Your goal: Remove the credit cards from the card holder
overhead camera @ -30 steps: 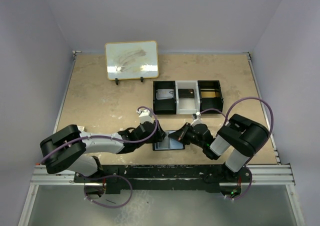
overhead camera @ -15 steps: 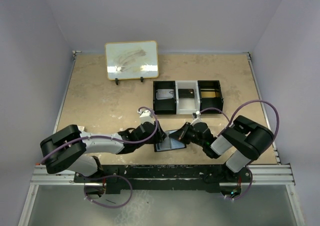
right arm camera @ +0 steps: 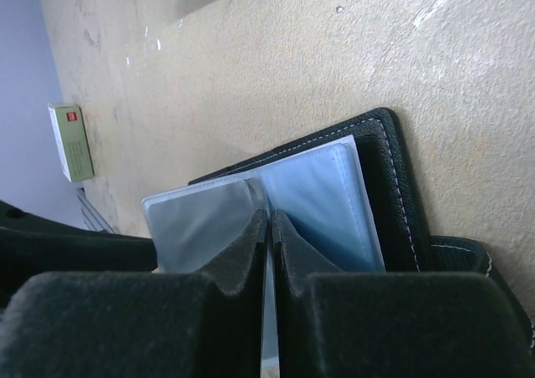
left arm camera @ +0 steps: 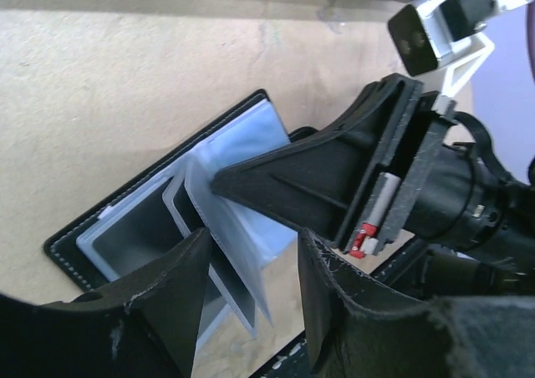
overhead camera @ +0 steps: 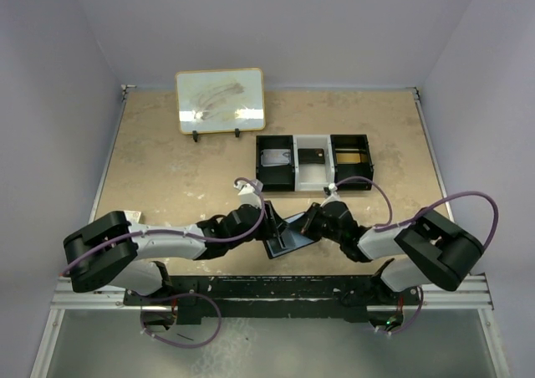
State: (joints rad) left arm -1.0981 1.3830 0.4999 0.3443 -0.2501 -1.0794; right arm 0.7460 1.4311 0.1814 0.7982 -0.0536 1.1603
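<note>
At the far left the left arm (overhead camera: 138, 242) reaches low across the beige counter (overhead camera: 167, 169) toward the middle, and well behind it a small framed whiteboard (overhead camera: 221, 100) stands upright on its little feet near the back wall. The left fingers (left arm camera: 159, 311) are spread apart, one on each side of the raised clear sleeves, with a gap showing between the pads and the plastic. Just right of them lies the card holder (overhead camera: 288, 237), open on the counter near the front edge between the two arms. Its black stitched cover is flat against the surface and its blue-grey leaves are fanned upward. The right fingers (right arm camera: 226, 261) come in from the other side and are pressed almost together on one plastic sleeve (right arm camera: 201, 219), whose thin edge shows in the slit between the pads. Behind the card holder and apart from it sits a tray (overhead camera: 276, 184) with three compartments, black, white and black, with a flat card-like piece in each. The right arm (overhead camera: 435, 252) folds back to the lower right.
</note>
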